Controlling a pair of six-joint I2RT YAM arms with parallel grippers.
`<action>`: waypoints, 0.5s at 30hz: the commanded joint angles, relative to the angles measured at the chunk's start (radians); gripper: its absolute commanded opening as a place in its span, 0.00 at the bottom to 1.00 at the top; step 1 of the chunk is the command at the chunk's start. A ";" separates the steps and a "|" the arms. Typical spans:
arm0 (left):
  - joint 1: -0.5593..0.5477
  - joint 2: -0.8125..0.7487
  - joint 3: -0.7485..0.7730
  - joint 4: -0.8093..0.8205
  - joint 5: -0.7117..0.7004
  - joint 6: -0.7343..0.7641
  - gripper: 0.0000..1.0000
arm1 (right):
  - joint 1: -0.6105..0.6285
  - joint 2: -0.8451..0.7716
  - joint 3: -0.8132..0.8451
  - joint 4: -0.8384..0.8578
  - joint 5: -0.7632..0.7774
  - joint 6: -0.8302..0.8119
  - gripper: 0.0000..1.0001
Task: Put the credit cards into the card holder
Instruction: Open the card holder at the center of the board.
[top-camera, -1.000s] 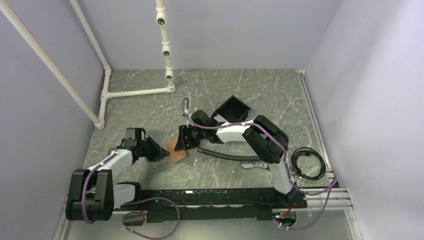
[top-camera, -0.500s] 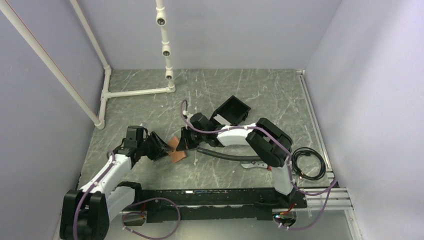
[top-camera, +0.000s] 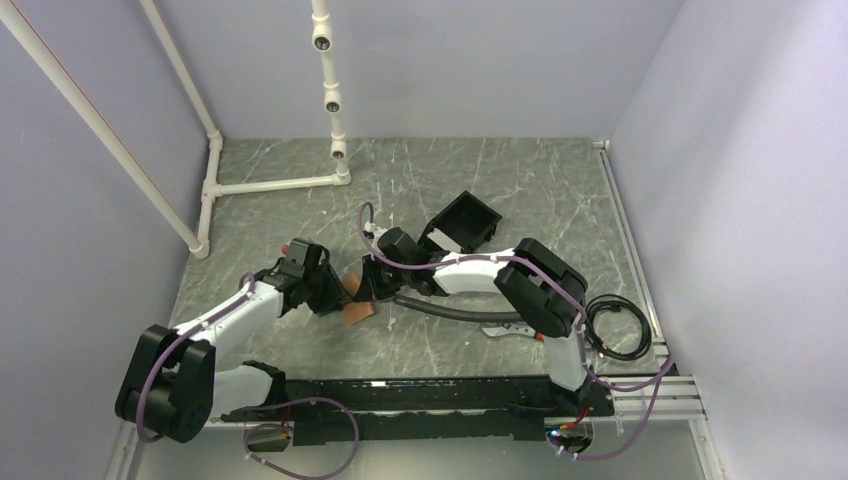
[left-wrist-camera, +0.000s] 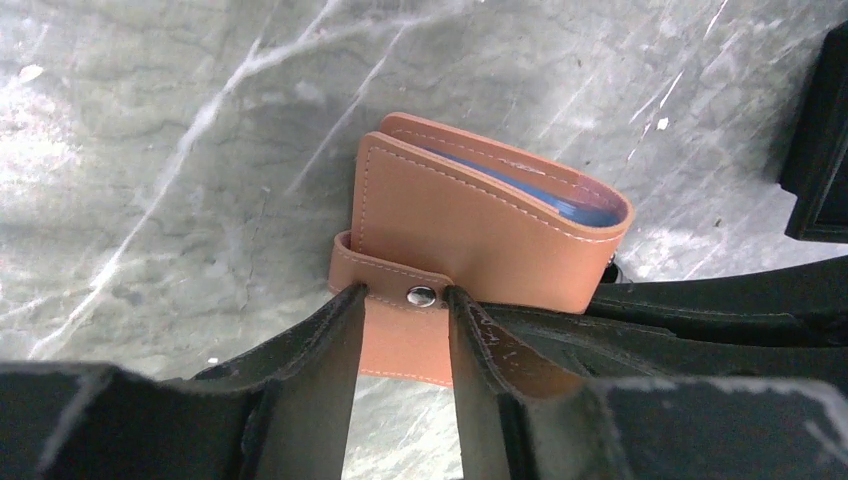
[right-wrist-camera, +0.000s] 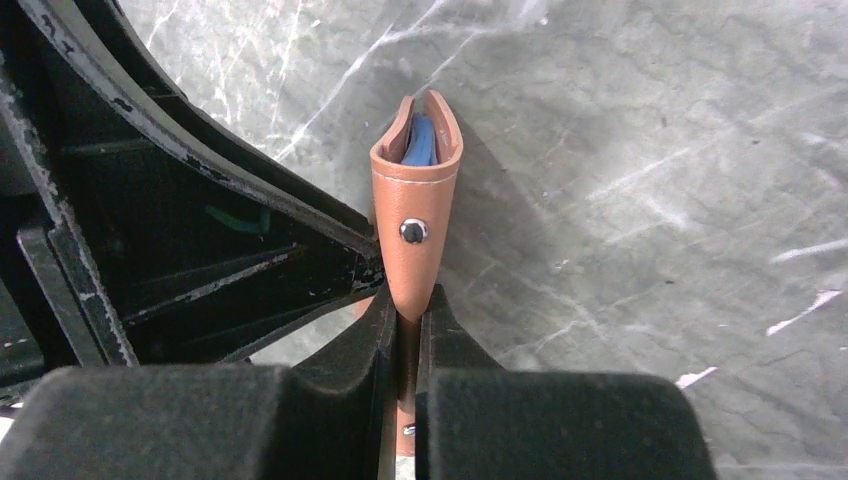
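A: Where's the card holder (top-camera: 355, 303)?
B: On the tabletop (top-camera: 520, 180), a bit left of centre. It's up on edge between the two hands, near the black box (top-camera: 462, 222) but apart from it. Can't tell if its bottom edge touches the surface.
A: Right hand (right-wrist-camera: 408, 300)?
B: Clenched on the holder. Its wrist view shows the fingers nearly together with tan leather pinched between them, just below a snap stud (right-wrist-camera: 412, 231). I read that as the anchor: it props the holder upright so the other arm can work on it.
A: Left hand (left-wrist-camera: 402, 297)?
B: Fingers stand apart, one on each side of the strap (left-wrist-camera: 395, 340), with a stud showing between them. Can't tell whether they're pressing the strap or just straddling it.
A: Why there?
B: My guess is it's lining up on the strap, either to pull the flap or to fasten it. The strap is the only tab sticking out, so it's the easy thing to catch.
A: Cards?
B: A blue credit card (left-wrist-camera: 545, 200) sits inside the fold, with its edge visible in both wrist views. Can't tell how many are in there.
A: Progress?
B: Late, I'd say: card in, holder folded nearly closed.
A: Risk?
B: The two hands could tug against each other and the leather could slip out of the right pinch.
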 joint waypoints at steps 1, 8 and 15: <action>-0.050 0.055 0.045 0.048 -0.110 -0.028 0.44 | 0.002 -0.047 0.004 0.056 -0.039 -0.013 0.00; -0.053 0.023 -0.004 0.106 -0.116 -0.053 0.56 | -0.001 -0.061 -0.022 0.145 -0.147 0.032 0.00; -0.053 -0.069 -0.029 0.114 -0.091 -0.058 0.62 | -0.006 -0.106 -0.055 0.256 -0.261 0.116 0.00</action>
